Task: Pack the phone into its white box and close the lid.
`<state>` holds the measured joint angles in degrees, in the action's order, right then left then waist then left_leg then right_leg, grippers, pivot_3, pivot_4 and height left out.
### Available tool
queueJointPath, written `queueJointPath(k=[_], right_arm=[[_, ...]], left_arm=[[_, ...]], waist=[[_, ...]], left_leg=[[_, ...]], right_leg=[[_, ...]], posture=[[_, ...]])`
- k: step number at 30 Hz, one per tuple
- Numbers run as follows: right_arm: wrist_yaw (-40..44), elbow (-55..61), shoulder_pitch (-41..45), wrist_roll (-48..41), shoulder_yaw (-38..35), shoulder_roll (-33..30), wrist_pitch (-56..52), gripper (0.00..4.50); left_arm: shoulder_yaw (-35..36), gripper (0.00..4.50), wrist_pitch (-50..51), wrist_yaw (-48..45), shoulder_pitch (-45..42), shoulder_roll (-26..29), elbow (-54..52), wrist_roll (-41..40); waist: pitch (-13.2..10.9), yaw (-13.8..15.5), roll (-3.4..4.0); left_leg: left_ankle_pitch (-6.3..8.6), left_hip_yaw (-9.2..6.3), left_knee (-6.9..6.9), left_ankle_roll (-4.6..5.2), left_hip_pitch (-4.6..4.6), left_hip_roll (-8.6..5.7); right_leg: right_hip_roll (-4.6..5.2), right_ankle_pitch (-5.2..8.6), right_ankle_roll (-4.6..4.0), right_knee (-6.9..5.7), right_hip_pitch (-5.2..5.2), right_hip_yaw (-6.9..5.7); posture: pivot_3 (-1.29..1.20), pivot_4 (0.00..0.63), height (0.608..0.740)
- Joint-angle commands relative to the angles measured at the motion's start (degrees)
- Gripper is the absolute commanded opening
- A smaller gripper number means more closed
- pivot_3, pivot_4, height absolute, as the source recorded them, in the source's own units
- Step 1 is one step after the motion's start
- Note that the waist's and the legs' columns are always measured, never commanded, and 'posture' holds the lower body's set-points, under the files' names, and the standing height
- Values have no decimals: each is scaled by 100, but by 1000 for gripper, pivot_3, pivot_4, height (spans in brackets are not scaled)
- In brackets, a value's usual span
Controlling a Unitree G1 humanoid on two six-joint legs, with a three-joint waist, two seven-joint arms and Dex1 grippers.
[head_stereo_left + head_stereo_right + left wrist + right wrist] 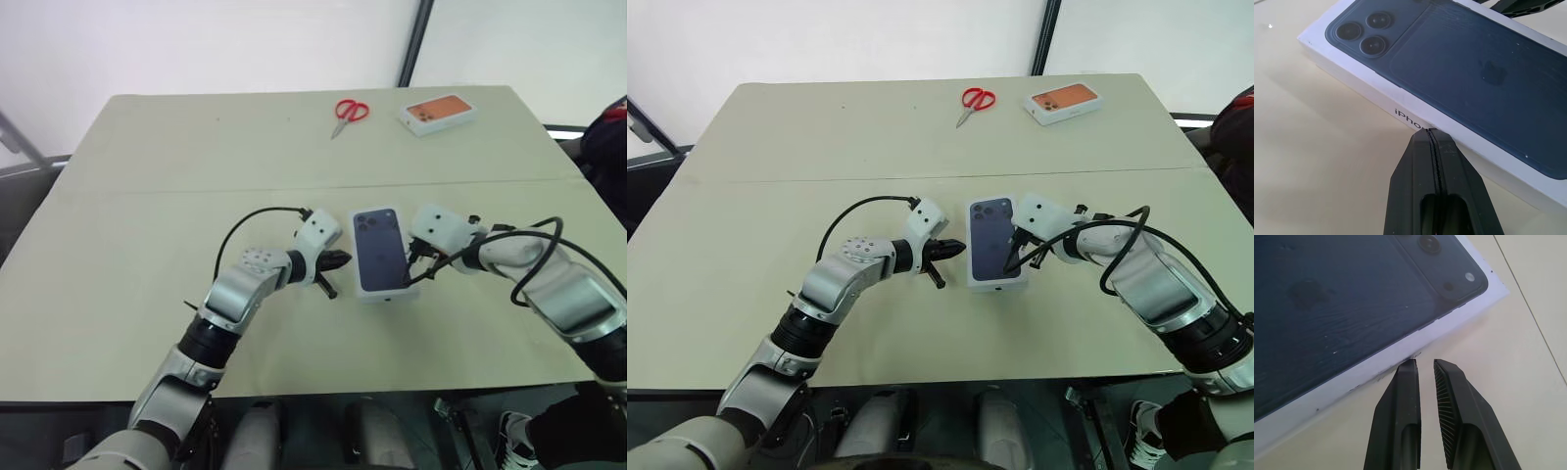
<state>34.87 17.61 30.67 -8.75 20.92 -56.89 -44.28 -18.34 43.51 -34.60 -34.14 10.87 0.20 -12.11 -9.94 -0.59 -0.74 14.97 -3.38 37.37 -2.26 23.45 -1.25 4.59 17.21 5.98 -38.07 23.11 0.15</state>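
Note:
A white box (382, 295) lies in the middle of the table with lettering on its long side (1376, 103). On top of it is a picture of a dark navy phone (379, 250), back up with its camera cluster at the far corner, and a thin white rim shows around it. I cannot tell the lid apart from the box. My left gripper (338, 262) is shut, its tip at the box's left side wall (1429, 132). My right gripper (409, 279) is at the right side wall. Its fingers (1405, 382) are almost together with a thin gap, and nothing is between them.
Red-handled scissors (350, 111) lie at the far middle of the table. A white box with an orange phone picture (438, 114) is at the far right. A seam crosses the tabletop behind the box. Something dark and red (607, 137) is past the right edge.

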Motion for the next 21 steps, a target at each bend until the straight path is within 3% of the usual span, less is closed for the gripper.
queueJointPath(k=[1, 21], right_arm=[[125, 232, -1, 190, -256, 79, 66, 609], [590, 159, -272, 847, -488, 315, 196, 609]], left_arm=[[125, 1, -43, 57, -35, -150, -224, -93], [162, 1, -194, 39, 48, -375, -412, -126]], waist=[[0, 0, 0], [0, 5, 0]], left_leg=[[0, -1, 0, 0, 0, 0], [-1, 0, 2, -1, 0, -3]], right_leg=[[0, 0, 0, 0, 0, 0], [2, 0, 0, 0, 0, 0]], posture=[[0, 150, 740], [0, 150, 740]])
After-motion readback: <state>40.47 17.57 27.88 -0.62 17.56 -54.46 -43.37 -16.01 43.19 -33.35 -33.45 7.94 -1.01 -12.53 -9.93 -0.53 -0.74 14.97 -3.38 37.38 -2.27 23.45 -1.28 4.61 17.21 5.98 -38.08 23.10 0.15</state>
